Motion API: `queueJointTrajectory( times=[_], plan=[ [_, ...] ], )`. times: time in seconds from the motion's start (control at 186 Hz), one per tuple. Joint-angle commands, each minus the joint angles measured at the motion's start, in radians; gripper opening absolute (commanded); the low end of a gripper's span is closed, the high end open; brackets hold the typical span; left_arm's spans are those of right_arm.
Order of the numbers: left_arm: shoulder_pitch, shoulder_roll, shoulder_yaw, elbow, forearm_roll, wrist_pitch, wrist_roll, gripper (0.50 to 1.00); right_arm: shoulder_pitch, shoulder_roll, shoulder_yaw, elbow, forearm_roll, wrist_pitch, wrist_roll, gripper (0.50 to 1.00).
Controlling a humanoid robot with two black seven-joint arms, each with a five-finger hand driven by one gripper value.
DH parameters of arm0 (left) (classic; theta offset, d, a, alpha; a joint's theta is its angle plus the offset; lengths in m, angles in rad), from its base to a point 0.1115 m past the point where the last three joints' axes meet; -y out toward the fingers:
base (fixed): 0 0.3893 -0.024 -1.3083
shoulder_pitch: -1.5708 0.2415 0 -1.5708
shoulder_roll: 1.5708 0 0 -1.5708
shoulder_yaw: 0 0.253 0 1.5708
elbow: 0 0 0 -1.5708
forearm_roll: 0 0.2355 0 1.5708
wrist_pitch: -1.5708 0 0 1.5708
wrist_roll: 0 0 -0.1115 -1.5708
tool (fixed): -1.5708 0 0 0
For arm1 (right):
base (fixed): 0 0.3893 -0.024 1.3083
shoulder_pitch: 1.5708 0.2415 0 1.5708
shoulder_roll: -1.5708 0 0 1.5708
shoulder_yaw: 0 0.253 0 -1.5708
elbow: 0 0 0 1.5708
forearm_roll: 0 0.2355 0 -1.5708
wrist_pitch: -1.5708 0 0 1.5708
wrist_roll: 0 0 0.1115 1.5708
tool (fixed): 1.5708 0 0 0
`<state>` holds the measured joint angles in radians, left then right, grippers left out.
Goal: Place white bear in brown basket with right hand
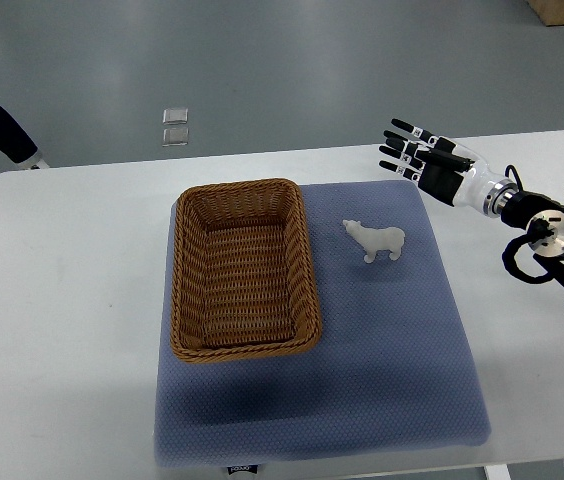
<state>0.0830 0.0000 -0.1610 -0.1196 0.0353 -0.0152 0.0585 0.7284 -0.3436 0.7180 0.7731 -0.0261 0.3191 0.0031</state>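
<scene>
**Right hand open beyond the bear, grasp not yet made**

Right hand (417, 152) hangs with its fingers spread and holding nothing, over the far right edge of the blue mat (382, 380), its arm coming in from the right edge of the top view. The bear (375, 240) stands upright on the mat, head toward the basket (245, 268), just beside the basket's right wall but not touching it, and well apart from the hand.

The step in hand looks to be the reach. To do it well, the hand should come down and toward the robot until its fingers straddle the bear's body across its narrow width (not the legs or head, which would likely let it twist). A small, smooth toy may slip, so the fingers should close fully before lifting. The lift must clear the basket's rim before the carry left.

A small dark tag (243, 467) shows at the mat's near edge; its print is too small to read. No other writing can be made out on the tabletop (62, 300).
</scene>
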Motion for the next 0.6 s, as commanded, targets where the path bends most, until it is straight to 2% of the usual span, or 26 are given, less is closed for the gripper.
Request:
queueJointTrajectory(
  times=[0.0, 0.242, 0.376, 0.597],
  plan=[
    [0.0, 0.0, 0.002, -0.002, 0.0, 0.0, 0.0, 1.0, 0.002, 0.0, 0.001, 0.0, 0.0, -0.002, 0.0, 0.926],
    [0.001, 0.0, 0.0, 0.002, 0.0, 0.004, 0.001, 1.0, 0.002, 0.002, -0.005, 0.0, -0.008, 0.002, 0.0, 0.926],
    [0.001, 0.0, 0.0, 0.0, 0.0, 0.004, 0.001, 1.0, 0.002, 0.0, 0.0, 0.003, -0.123, 0.003, 0.005, 0.926],
    [-0.002, 0.0, 0.002, -0.002, 0.0, 0.004, 0.001, 1.0, 0.016, -0.005, -0.002, 0.014, -0.284, 0.003, 0.075, 0.924]
  ],
)
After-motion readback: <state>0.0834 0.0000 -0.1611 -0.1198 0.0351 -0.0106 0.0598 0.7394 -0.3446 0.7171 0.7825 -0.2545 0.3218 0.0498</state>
